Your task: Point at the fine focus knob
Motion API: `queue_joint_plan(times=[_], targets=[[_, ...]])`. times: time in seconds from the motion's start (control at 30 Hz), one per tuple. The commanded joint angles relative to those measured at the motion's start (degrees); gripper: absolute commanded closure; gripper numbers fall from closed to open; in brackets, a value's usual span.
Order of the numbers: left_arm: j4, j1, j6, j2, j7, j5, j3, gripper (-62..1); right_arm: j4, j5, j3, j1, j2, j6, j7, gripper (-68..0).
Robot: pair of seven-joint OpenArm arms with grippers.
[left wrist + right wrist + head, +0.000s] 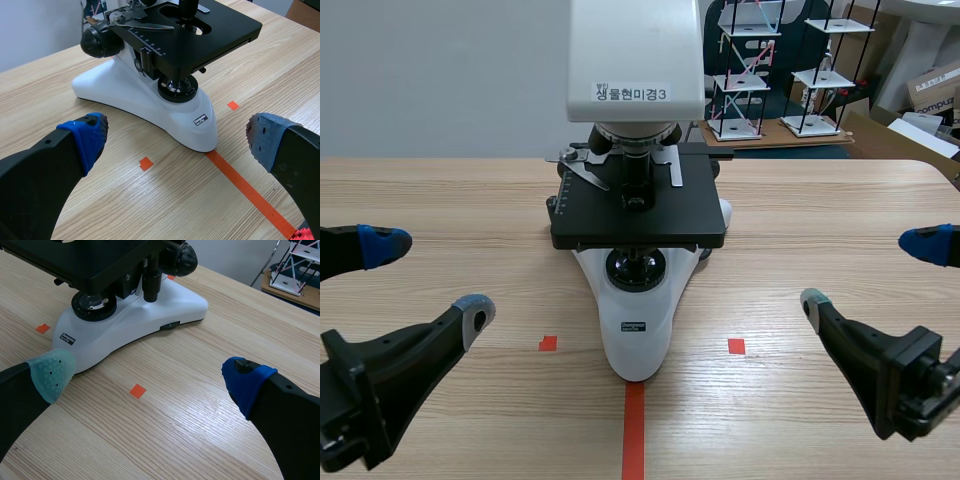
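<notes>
We are holding left tool [177, 137] and right tool [149, 379] wide, judging the knob [182, 259] rigid, best approached at its rim.

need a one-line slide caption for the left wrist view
Open left gripper hovers short of the white microscope, its black focus knob untouched beside the stage.

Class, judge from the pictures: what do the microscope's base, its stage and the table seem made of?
Base: glossy white, moulded plastic or painted metal, going by its smooth sheen. Stage: matte black, probably coated metal; flat, sharp edges. Table: light wood or wood-look laminate; grain lines show.
</notes>
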Motion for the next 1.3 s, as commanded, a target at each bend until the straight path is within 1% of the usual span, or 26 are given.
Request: queue_joint_plan(times=[0.0,0.07,0.13,0.2,0.37,0.43,0.57,0.63,0.67,0.7,0.73,0.97,1.07,1.17,1.27], targets=[[0.2,0.3,0.0,0.4,-1.0,-0.5,-0.2,-58.1,0.4,0.6,0.3,0.5,0.0,-0.2,0.7,-65.0],[0.2,0.3,0.0,0.4,-1.0,-0.5,-0.2,-58.1,0.4,0.6,0.3,0.5,0.0,-0.2,0.7,-62.7],[0.2,0.3,0.0,0.4,-1.0,-0.5,-0.2,-58.1,0.4,0.6,0.3,0.5,0.0,-0.2,0.7,-56.9],[0.2,0.3,0.0,0.4,-1.0,-0.5,-0.2,-58.1,0.4,0.6,0.3,0.5,0.0,-0.2,0.7,-49.8],[0.2,0.3,0.0,0.4,-1.0,-0.5,-0.2,-58.1,0.4,0.6,0.3,0.5,0.0,-0.2,0.6,-28.0],[0.2,0.3,0.0,0.4,-1.0,-0.5,-0.2,-58.1,0.4,0.6,0.3,0.5,0.0,-0.2,0.6,-20.3],[0.2,0.3,0.0,0.4,-1.0,-0.5,-0.2,-58.1,0.4,0.6,0.3,0.5,0.0,-0.3,0.6,-7.2],[0.2,0.3,0.0,0.4,-1.0,-0.5,-0.2,-58.1,0.4,0.6,0.3,0.5,0.0,-1.2,0.6,-1.4],[0.2,0.3,0.0,0.4,-1.0,-0.5,-0.2,-58.1,0.4,0.6,0.3,0.5,0.0,-2.1,0.4,0.1],[0.2,0.3,0.0,0.4,-1.0,-0.5,-0.2,-58.1,0.4,0.6,0.3,0.7,0.0,-3.0,0.4,0.1],[0.2,0.3,0.0,0.4,-1.0,-0.5,-0.2,-58.1,0.3,0.5,0.3,0.8,0.0,-3.2,0.4,0.1],[0.2,0.3,0.0,0.4,-0.1,-0.5,-0.2,-58.1,-2.3,0.2,0.3,3.7,0.0,-3.2,0.5,0.1],[0.2,0.3,0.0,0.4,0.1,-0.5,-0.2,-58.1,-5.1,0.2,0.3,5.6,0.0,-3.2,1.0,0.1],[0.2,0.3,0.0,0.4,0.1,-0.5,-0.2,-58.1,-8.8,0.2,0.3,8.0,0.0,-3.2,2.6,0.1],[0.2,0.3,0.0,0.4,0.1,-0.5,-0.2,-58.1,-12.7,0.2,0.3,10.8,0.0,-2.6,3.3,0.1]])
